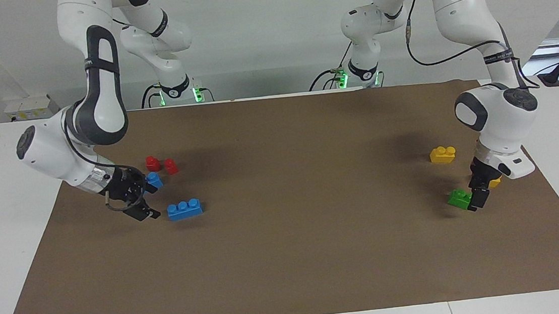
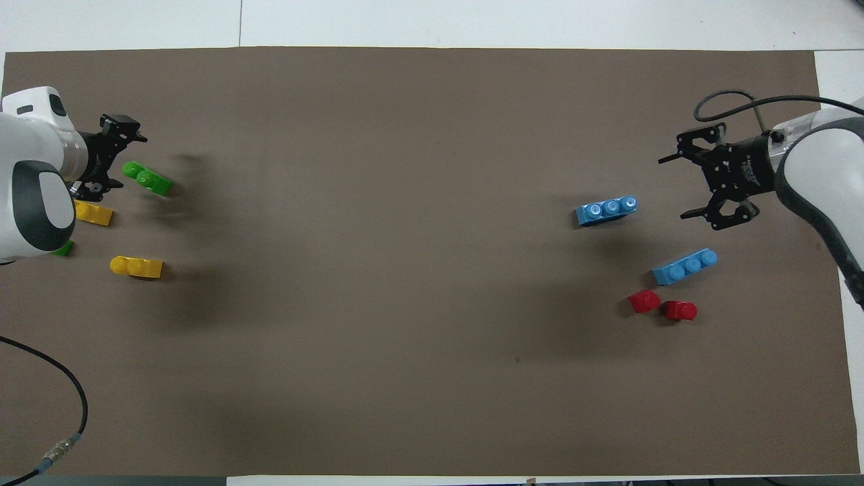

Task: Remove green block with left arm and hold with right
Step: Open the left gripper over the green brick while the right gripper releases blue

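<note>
The green block (image 2: pixel 147 178) (image 1: pixel 459 198) lies on the brown mat (image 2: pixel 405 270) at the left arm's end of the table, with nothing gripping it. My left gripper (image 2: pixel 111 156) (image 1: pixel 477 191) is open, its fingertips right beside the block's end and low over the mat. At the right arm's end, my right gripper (image 2: pixel 678 187) (image 1: pixel 139 202) hangs open and holds nothing. It is a short way from a blue three-stud brick (image 2: pixel 606 210) (image 1: pixel 184 209) that rests on the mat.
A yellow brick (image 2: pixel 93 213) and a sliver of darker green (image 2: pixel 62 248) show beside the left wrist. Another yellow brick (image 2: pixel 136 266) sits nearer the robots. A second blue brick (image 2: pixel 684 266) and two red blocks (image 2: pixel 644 301) (image 2: pixel 680 310) lie near the right arm.
</note>
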